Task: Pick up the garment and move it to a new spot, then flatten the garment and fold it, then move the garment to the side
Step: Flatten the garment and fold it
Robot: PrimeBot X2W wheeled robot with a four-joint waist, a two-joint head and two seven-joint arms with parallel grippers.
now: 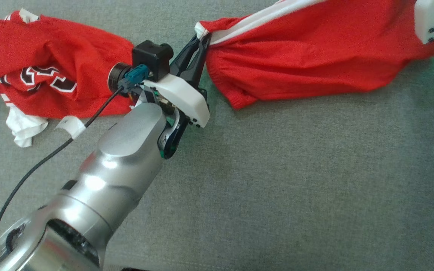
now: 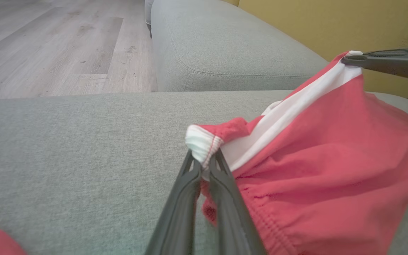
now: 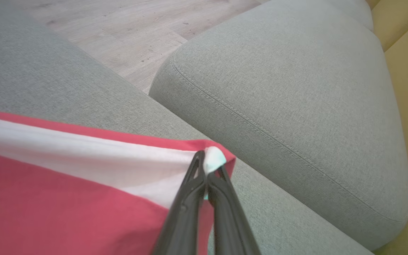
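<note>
Grey sofa seat (image 1: pixel 277 188) forms the work surface, with a broad bare area below the garment (image 1: pixel 296 60) in the head view. The red garment hangs stretched between both grippers. Its white-banded edge runs taut from one to the other, and its gathered hem sags toward the seat. The left gripper (image 2: pixel 204 159) is pressed together, pinching the white corner of that edge. The right gripper (image 3: pixel 207 166) is likewise clamped on the opposite corner. A second red jersey (image 1: pixel 43 64) lies crumpled at the seat's left, just beside the left wrist. Beyond the seat edge are a separate cushion (image 3: pixel 296 88), wood floor (image 2: pixel 48 46) and a yellow sofa backrest.
</note>
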